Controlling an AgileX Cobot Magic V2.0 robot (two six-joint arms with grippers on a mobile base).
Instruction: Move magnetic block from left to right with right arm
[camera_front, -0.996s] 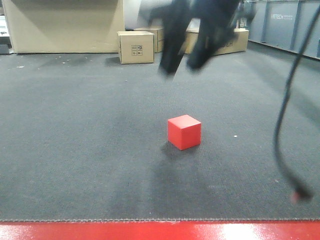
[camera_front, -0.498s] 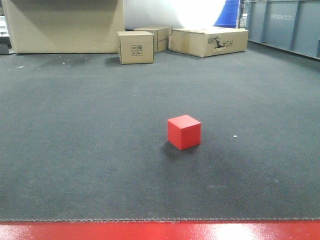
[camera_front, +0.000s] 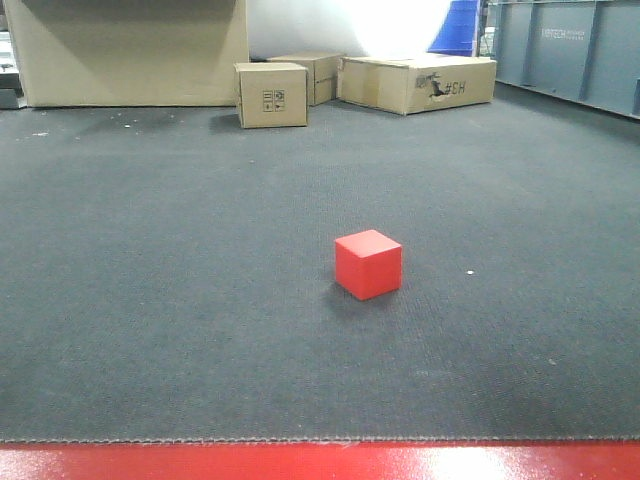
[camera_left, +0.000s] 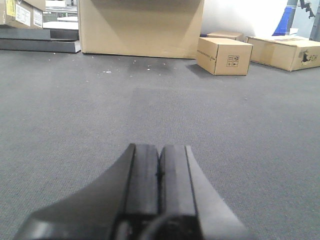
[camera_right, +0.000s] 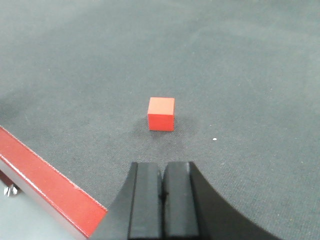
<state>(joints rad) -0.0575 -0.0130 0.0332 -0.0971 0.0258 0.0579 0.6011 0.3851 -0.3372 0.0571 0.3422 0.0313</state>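
The magnetic block (camera_front: 368, 264) sits alone on the dark carpet (camera_front: 150, 300) just right of centre in the front view; the right gripper (camera_right: 161, 192), fingers pressed together, hangs apart from it at the lower frame; the left gripper (camera_left: 159, 172) is likewise pressed together; cardboard boxes (camera_front: 271, 94) line the top.

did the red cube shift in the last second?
No. The small matte red cube sits at the same spot beside the white speck on the grey carpet.
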